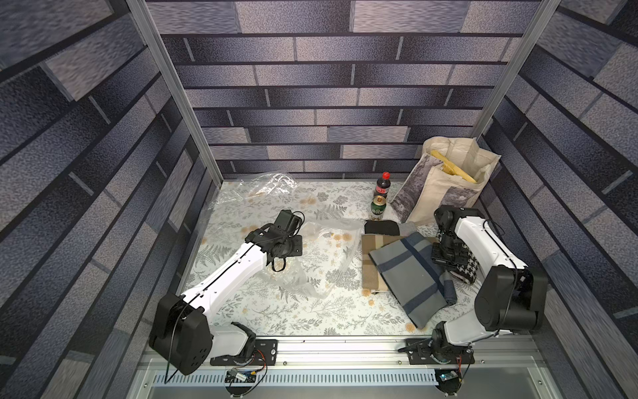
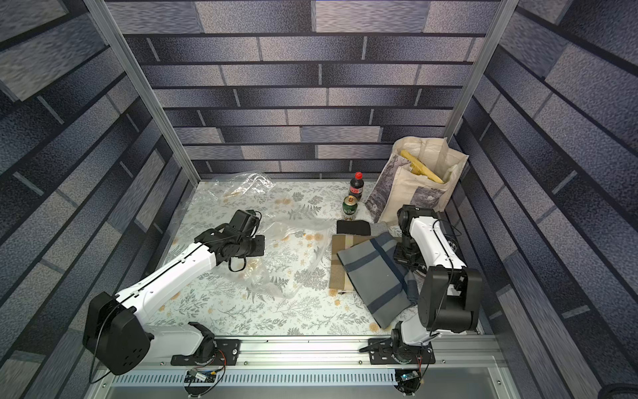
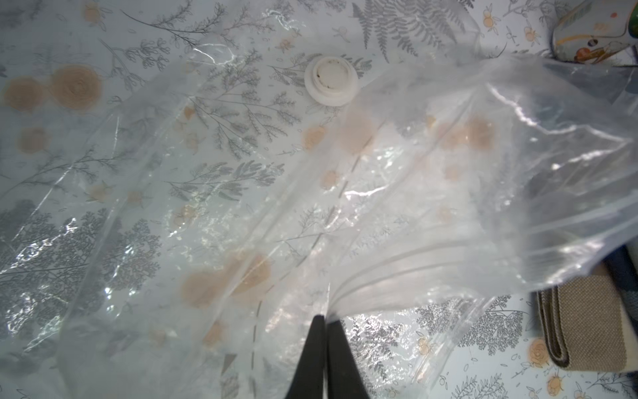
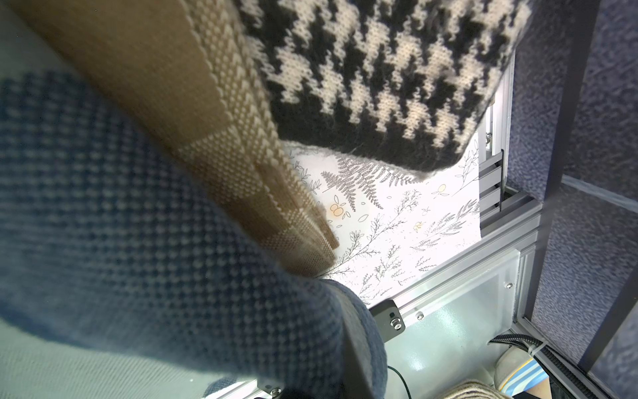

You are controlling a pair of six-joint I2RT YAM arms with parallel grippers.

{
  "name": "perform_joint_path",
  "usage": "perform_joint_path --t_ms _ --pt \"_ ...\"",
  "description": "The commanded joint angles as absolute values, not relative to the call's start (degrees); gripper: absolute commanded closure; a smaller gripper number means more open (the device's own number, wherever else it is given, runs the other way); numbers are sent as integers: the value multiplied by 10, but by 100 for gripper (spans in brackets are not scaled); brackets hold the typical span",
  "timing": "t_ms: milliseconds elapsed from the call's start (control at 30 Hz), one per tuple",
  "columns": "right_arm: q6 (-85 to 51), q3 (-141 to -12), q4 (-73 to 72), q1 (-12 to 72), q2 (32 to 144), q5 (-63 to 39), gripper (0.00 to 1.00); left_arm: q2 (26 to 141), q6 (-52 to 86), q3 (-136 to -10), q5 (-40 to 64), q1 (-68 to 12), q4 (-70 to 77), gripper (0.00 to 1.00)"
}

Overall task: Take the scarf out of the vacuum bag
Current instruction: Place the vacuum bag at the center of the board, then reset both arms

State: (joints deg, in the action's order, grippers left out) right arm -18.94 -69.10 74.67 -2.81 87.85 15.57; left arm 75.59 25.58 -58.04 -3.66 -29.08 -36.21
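The vacuum bag [image 1: 321, 255] [image 2: 293, 255] lies crumpled and see-through on the table's middle, its round white valve cap [image 3: 331, 81] facing up. My left gripper [image 3: 326, 319] pinches the bag's ribbed zip edge, jaws almost together with film between them. A grey scarf with blue stripes [image 1: 407, 273] [image 2: 376, 273] lies outside the bag, to its right, slanting over a beige folded scarf [image 1: 369, 276]. My right gripper [image 1: 445, 255] sits at that grey scarf's raised right end. In the right wrist view the scarf [image 4: 138, 241] drapes over the fingers and hides them.
A black-and-white houndstooth scarf [image 1: 467, 266] lies under the right arm. A black cloth [image 1: 381, 227], a green can [image 1: 378, 207] and a dark bottle [image 1: 383, 184] stand behind the scarves. A cream tote bag [image 1: 445, 190] leans at the back right. Another clear bag [image 1: 272, 186] lies at the back left.
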Motion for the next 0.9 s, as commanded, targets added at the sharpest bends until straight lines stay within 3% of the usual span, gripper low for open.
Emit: perform_joint_path --t_ms 0,133,200,267,300,467,600,700,867 --pt "-184 -693 738 -32 866 158 89 754 258 -567 -25 -300 -341 74" --pt "-181 -695 733 -32 856 147 65 743 247 -565 -15 -305 -341 54" --pt "-180 -697 733 -31 850 148 48 729 240 -564 -6 -307 -335 36" --pt "-178 -701 730 -31 840 144 24 703 232 -558 11 -310 -315 11" --pt "-177 -702 730 -31 836 142 19 687 227 -553 21 -314 -302 2" --pt "-177 -711 725 -30 818 137 0 540 214 -502 17 -321 -200 0" --pt "-178 -715 719 -20 808 130 0 462 210 -477 -41 -311 -181 0" --pt "-183 -722 704 1 791 115 0 491 215 -501 -76 -276 -253 0" --pt "-185 -722 616 39 731 -24 0 533 270 -488 -126 -237 -270 0"
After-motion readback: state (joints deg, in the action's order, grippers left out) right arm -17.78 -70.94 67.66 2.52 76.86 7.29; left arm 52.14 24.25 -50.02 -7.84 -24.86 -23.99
